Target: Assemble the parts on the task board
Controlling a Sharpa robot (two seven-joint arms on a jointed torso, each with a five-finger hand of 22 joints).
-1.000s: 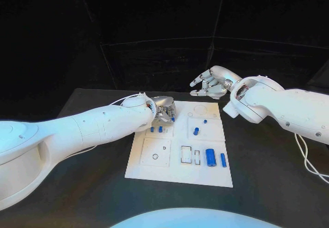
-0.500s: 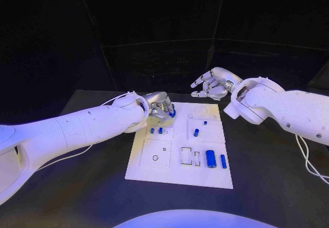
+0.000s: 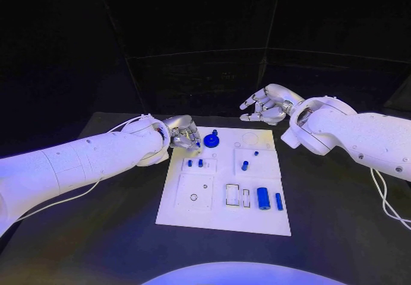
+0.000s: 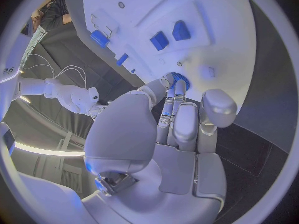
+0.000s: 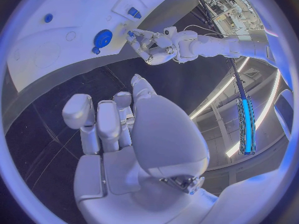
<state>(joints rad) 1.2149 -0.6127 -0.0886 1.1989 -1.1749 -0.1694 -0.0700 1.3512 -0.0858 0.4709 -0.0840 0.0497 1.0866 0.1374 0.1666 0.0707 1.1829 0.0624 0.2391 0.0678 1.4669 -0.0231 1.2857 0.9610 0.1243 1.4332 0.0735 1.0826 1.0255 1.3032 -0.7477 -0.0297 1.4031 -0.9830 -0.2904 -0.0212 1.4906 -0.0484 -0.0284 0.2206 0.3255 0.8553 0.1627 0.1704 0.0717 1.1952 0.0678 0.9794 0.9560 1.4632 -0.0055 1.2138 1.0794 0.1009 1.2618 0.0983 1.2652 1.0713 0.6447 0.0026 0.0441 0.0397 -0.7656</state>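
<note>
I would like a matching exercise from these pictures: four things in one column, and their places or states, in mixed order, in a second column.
Things:
1. left hand
2. right hand
3. blue disc
4. long blue cylinder

Places or states:
A. lies near the task board's near right corner
B. raised beyond the board's far edge, holding nothing
C. at the board's far left corner, beside the disc
D. sits on the board's far left part

Pairs: 1-C, 2-B, 3-D, 4-A
</note>
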